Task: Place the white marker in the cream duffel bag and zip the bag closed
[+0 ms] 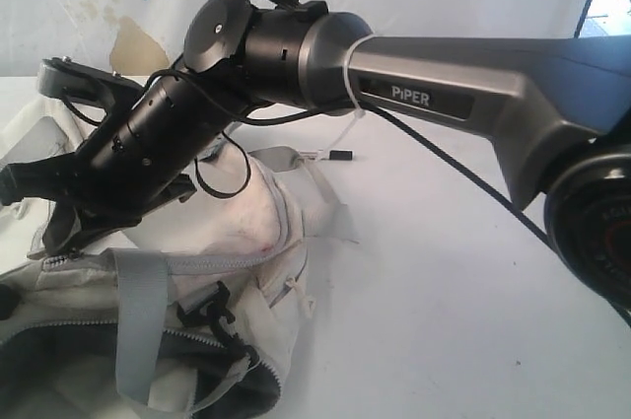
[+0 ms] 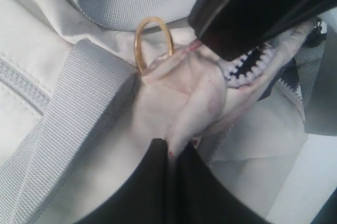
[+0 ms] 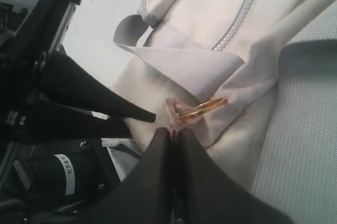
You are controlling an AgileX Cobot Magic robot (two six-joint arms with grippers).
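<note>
Here both our pincers are closed on the cream duffel bag. The left gripper clamps a fold of its fabric beside the bag's gold ring, and the right gripper pinches the same fold. The white marker lies on the table just beyond the bag's far end, not yet inside. We judge we are readying the bag's mouth, so next one pincer must let go and fetch the marker. How far the zipper stands open is cut off.
</note>
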